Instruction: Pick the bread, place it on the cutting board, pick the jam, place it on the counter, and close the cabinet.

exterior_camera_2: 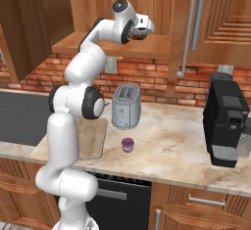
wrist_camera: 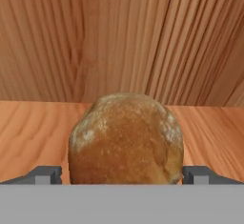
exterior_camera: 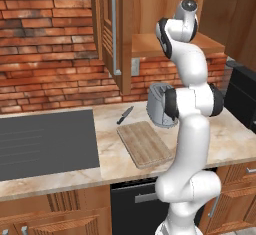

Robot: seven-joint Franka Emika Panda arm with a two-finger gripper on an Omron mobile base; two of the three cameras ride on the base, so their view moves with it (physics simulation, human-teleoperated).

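Observation:
The bread, a round brown roll, rests on the wooden shelf inside the open cabinet. My gripper is open, with one fingertip on each side of the roll and close to it. In the right base view my gripper reaches into the cabinet just above the shelf. The purple jam stands on the counter in front of the toaster. The cutting board lies flat and bare on the counter. The cabinet door stands swung open.
A silver toaster stands behind the board, and a dark knife lies beside it. A black coffee machine stands at the right, and the dark cooktop lies at the left. The cabinet's back wall is close behind the roll.

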